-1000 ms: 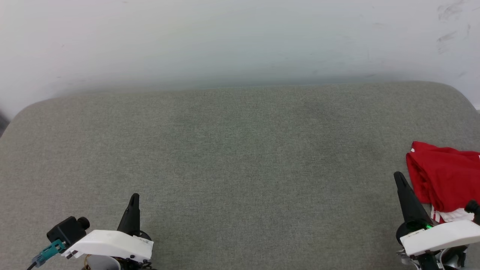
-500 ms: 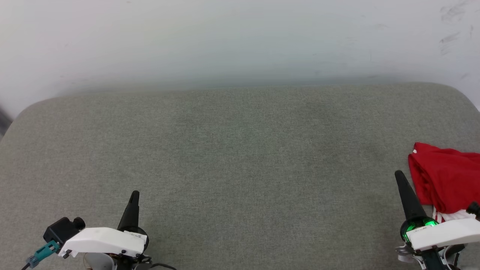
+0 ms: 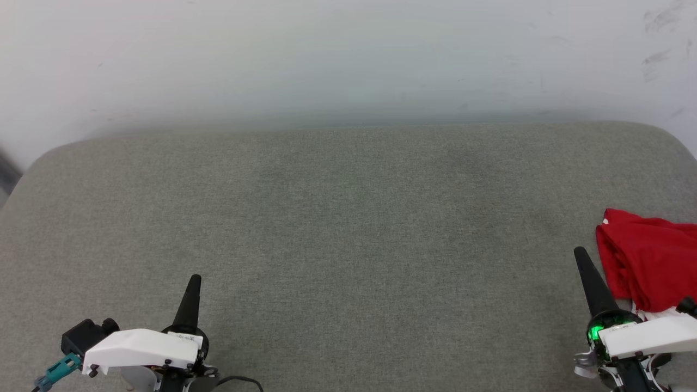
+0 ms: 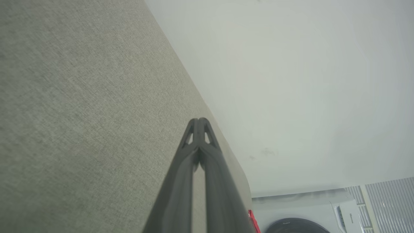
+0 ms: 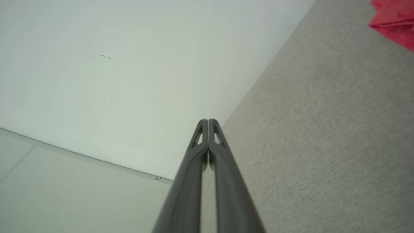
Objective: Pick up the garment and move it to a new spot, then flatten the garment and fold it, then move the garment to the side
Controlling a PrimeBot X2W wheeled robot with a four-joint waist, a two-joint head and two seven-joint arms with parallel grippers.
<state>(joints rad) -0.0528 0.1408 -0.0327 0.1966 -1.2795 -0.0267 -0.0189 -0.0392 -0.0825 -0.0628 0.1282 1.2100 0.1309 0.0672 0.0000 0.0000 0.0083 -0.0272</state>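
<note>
Wall: a pale white wall (image 3: 348, 60) runs right across the back, with a few dark scuffs near its far right corner.
Table: here's the grey, woven-fabric-covered table (image 3: 348, 218) with rounded far corners, set up against that wall, a wide stretch of cloth across its middle.
Washer: the left wrist view catches a white washing machine with a dark round door (image 4: 300, 223), low down past the table's end.
Garment: the red jersey-style shirt (image 3: 648, 267) lies crumpled at the table's right edge and is cut off by the side of the head view. A bit of white peeks out at its near end. The right wrist view has it as a red corner (image 5: 394, 22) on the cloth.
Left tool: the left tool (image 3: 194, 280) sits low on the left, its dark fingers pressed tight together (image 4: 199, 122) with nothing between them, pointing at the wall and well apart from the garment.
Right tool: the right tool (image 3: 579, 252) is closed too and empty (image 5: 208, 122). It's just beside the garment's left edge, though contact can't be judged.
Light: a small green light (image 3: 596, 331) glows at the right tool's base.
</note>
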